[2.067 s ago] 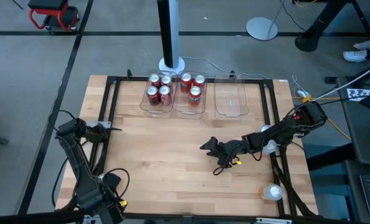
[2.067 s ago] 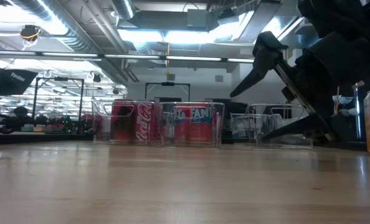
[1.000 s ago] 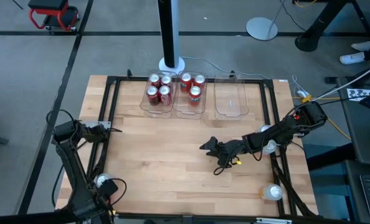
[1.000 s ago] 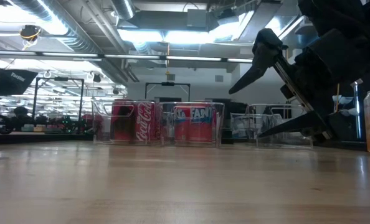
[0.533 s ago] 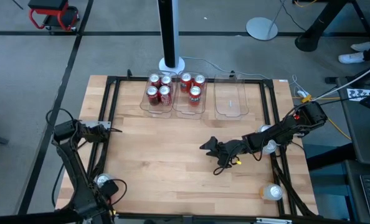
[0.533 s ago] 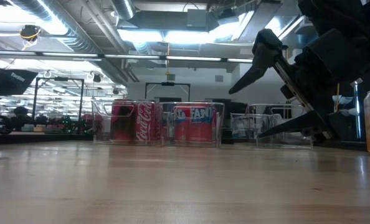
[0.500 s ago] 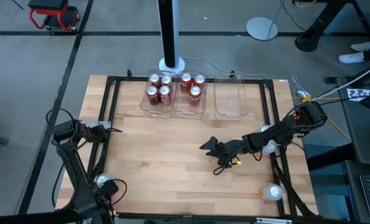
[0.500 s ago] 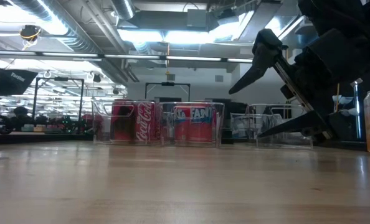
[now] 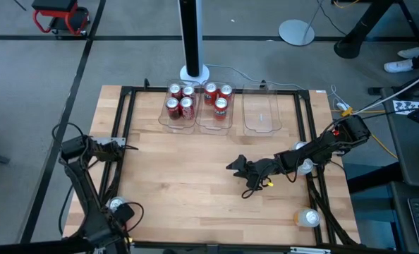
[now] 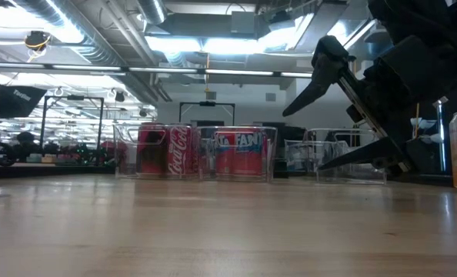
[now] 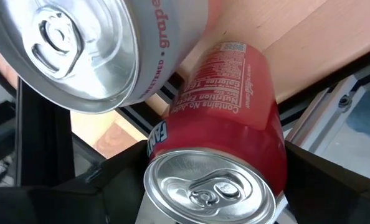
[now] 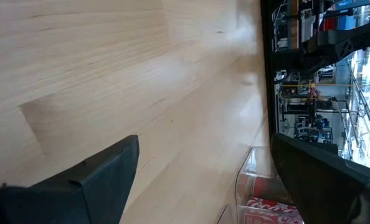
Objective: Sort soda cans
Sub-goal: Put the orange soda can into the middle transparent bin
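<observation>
Between left fingers (image 11: 210,186), red can (image 11: 235,124), silver-topped

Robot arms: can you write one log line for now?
left gripper: part open around red can | right gripper: open, empty, mid-table

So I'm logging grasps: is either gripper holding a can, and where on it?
The left gripper straddles a red can at its body; contact cannot be told. The right gripper holds nothing.

High view: looking down at a slant.
Low view: facing level across, sharing right gripper (image 10: 350,108).
Left wrist view: pressing close on red can (image 11: 225,134).
Right wrist view: skimming tabletop (image 12: 110,81).
</observation>
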